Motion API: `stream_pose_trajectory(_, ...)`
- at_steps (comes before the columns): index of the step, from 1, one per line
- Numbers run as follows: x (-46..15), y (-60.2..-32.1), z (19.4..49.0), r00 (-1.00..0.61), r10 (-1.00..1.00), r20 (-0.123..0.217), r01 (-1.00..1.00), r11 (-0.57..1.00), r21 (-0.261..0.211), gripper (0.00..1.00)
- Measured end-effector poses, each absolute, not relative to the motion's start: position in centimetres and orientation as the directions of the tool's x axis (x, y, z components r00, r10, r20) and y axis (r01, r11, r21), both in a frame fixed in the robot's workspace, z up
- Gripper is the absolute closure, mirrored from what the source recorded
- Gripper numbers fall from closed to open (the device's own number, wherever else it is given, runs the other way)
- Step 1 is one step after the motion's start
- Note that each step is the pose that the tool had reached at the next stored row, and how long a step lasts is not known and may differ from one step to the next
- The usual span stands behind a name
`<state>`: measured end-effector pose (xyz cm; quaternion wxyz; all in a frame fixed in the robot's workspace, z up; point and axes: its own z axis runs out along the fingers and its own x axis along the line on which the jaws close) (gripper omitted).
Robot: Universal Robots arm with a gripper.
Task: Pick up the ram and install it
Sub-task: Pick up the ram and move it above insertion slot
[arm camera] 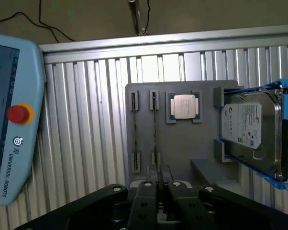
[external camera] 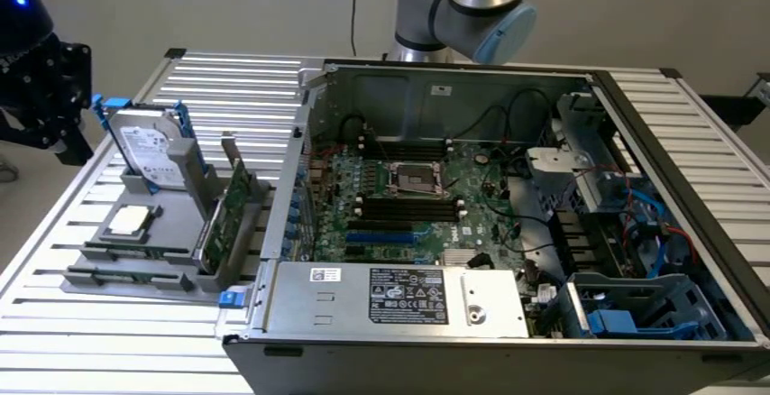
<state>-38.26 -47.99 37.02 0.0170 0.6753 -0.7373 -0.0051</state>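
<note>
Two ram sticks stand on edge in the slots of a grey holder [arm camera: 192, 153]. From above they show as thin dark lines, one ram stick [arm camera: 134, 132] beside the other ram stick [arm camera: 154, 129]. In the exterior view, the rams [external camera: 135, 252] sit at the holder's near left end. My gripper [arm camera: 160, 179] hangs above the holder's edge, in line with the sticks, fingers together and holding nothing. In the exterior view, the gripper [external camera: 67, 138] is high at the far left, well above the holder. The motherboard's black slots [external camera: 409, 206] lie in the open case.
The holder also carries a processor chip [arm camera: 184, 105], a hard drive [arm camera: 251, 132] in a blue frame and a tall green expansion card [external camera: 229, 215]. A teach pendant [arm camera: 10, 115] lies on the slatted table. The open computer case [external camera: 506, 233] takes up the exterior view's right.
</note>
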Motion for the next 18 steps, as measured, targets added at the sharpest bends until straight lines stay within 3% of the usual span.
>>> stream_pose_trajectory(1,-38.3,-48.0,37.0,-0.087,-0.996,0.018,-0.996,0.088,0.031,0.83)
stream_pose_trajectory(3,-38.3,-48.0,37.0,-0.087,-0.996,0.018,-0.996,0.088,0.031,0.70)
stream_pose_trajectory(4,-38.3,-48.0,36.8,-0.087,-0.996,0.018,-0.996,0.088,0.030,0.70)
stream_pose_trajectory(5,-38.3,-48.0,36.6,-0.087,-0.996,0.018,-0.996,0.088,0.030,0.64)
stream_pose_trajectory(18,-38.3,-48.5,34.2,-0.081,-0.997,0.018,-0.996,0.082,0.031,0.64)
